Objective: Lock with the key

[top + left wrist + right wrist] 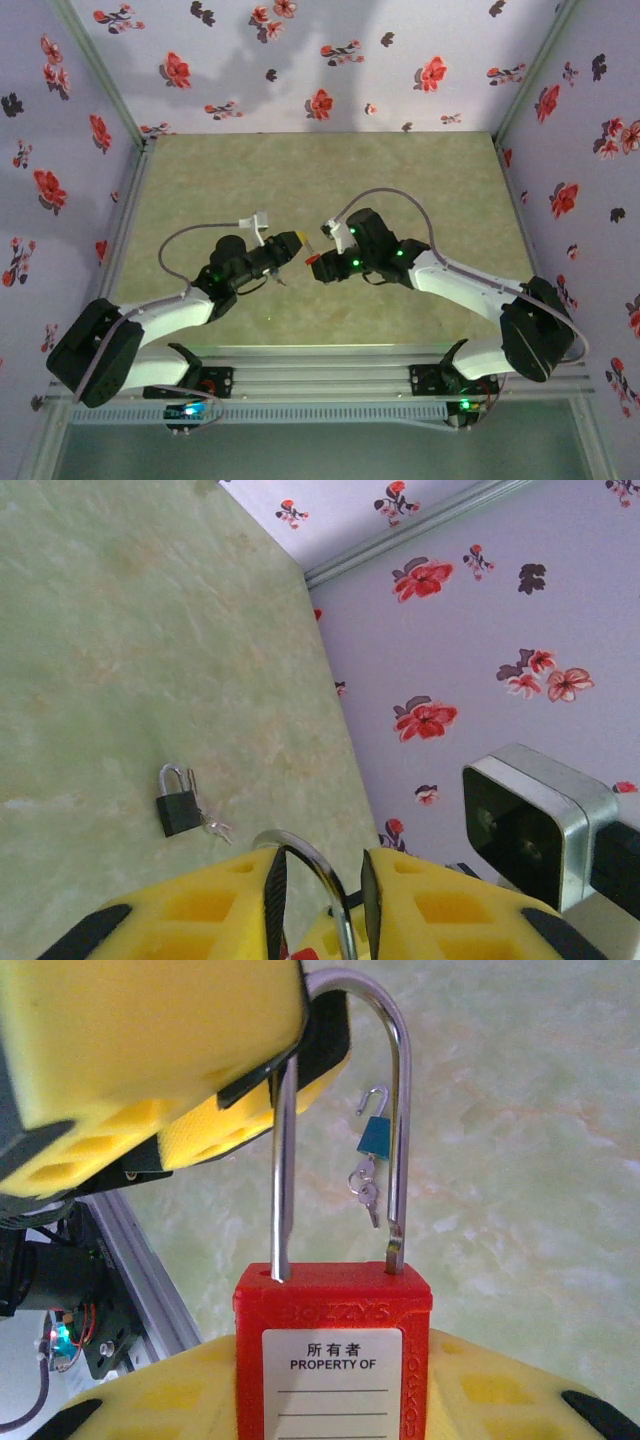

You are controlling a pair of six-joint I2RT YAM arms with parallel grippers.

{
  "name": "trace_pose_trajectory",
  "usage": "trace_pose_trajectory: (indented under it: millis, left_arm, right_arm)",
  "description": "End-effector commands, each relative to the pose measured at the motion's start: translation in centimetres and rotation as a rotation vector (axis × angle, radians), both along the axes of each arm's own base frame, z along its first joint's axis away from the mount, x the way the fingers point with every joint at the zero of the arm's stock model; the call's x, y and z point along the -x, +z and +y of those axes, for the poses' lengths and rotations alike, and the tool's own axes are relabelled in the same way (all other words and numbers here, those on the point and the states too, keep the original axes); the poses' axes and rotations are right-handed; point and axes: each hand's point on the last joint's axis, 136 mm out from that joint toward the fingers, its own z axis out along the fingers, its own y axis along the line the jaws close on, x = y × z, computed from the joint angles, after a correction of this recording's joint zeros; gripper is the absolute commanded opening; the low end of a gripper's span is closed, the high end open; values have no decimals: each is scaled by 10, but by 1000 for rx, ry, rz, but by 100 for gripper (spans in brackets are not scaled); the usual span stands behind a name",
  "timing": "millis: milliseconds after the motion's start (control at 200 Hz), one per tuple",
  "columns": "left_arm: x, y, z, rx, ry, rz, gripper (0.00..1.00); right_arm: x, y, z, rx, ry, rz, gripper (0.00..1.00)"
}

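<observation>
My right gripper (335,1355) is shut on the body of a red padlock (335,1310), held upright above the table. Its steel shackle (400,1110) stands raised, with the notched free leg just at its hole. In the top view the two grippers meet mid-table, the right gripper (318,262) facing the left gripper (297,243). My left gripper (318,865) straddles the top of the shackle (325,875) with its yellow fingers (200,905) apart; the bow touches one pad and stands off the other. The only keys in view lie on the table.
A small dark padlock (178,810) with a ring of little keys (215,827) lies on the green table beyond the grippers; it looks blue in the right wrist view (375,1135). Flowered walls (320,60) close in the table. The rail (320,375) runs along the near edge.
</observation>
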Motion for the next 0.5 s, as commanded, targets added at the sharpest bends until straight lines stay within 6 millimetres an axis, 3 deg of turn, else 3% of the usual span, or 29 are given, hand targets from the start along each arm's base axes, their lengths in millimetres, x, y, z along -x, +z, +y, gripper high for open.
trace_pose_trajectory:
  millis: [0,495]
  left_arm:
    - [-3,12,0,-23,-8,-45,28]
    - [-3,4,0,-71,-12,-27,31]
  right_arm:
    - [-4,23,5,-26,12,-77,0]
    - [-6,25,1,-15,-7,-106,0]
